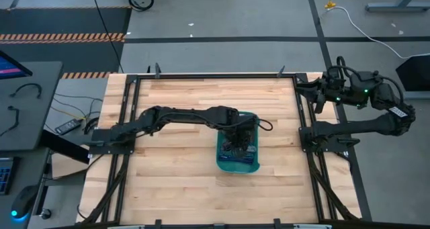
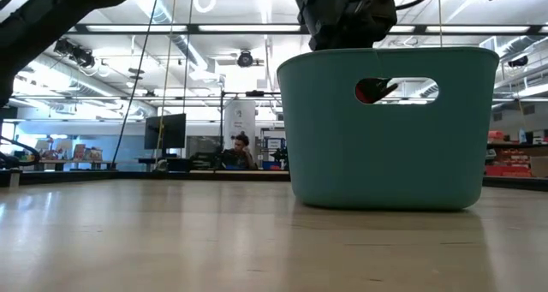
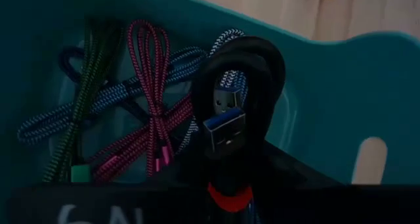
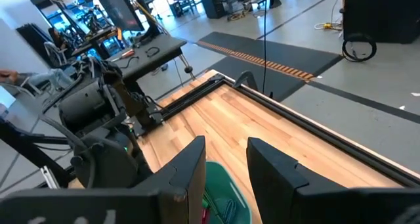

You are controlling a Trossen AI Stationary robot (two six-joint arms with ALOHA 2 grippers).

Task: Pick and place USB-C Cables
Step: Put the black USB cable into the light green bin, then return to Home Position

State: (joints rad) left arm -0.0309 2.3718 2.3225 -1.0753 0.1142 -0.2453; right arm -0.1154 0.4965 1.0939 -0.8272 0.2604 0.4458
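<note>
A teal bin [image 1: 237,150] stands at the table's middle; it also shows in the low view [image 2: 385,138]. My left gripper [image 1: 238,136] reaches down into it from above [image 2: 342,14]. Inside the bin lie magenta [image 3: 154,112], blue [image 3: 98,106] and green [image 3: 82,112] coiled cables. A black coiled cable bundle [image 3: 239,86] with a silver-blue plug [image 3: 222,122] and a red tie [image 3: 230,199] stands right in front of my left gripper, which is shut on it. My right gripper [image 4: 226,171] is open and empty, up at the table's far right [image 1: 321,95]. My left gripper holds the black cable bundle by its lower end, at the red tie [image 3: 230,196], pinched between its two fingers. The fingers point down into the bin. The bundle's loop [image 3: 252,53] sticks out past the fingertips, above the cables on the bin's floor.
The bin's walls [image 3: 328,86] close in around my left gripper; a handle slot [image 2: 398,90] is cut in the near wall. A black frame [image 1: 299,108] borders the wooden table. A person sits far off in the room [image 2: 240,151].
</note>
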